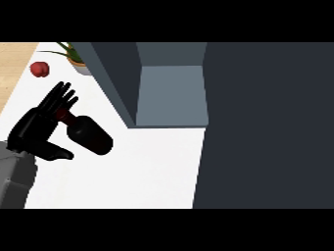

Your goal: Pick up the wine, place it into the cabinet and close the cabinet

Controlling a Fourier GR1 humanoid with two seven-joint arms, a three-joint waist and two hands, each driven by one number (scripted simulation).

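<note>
White table beside a wooden floor strip; red apple and potted plant at far left. Left hand beside the wine: fingers straight, extended past the neck, thumb below, not clamped. Bottle stands upright, long axis diagonal in the view, neck upper-left, base lower-right toward the open cabinet. Step: grasping. Next, likely: close around neck, lift, carry right. Right hand unseen.

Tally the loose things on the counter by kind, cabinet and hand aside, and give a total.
Wine bottle: 1
Red fruit: 1
Potted plant: 1
Total: 3
</note>
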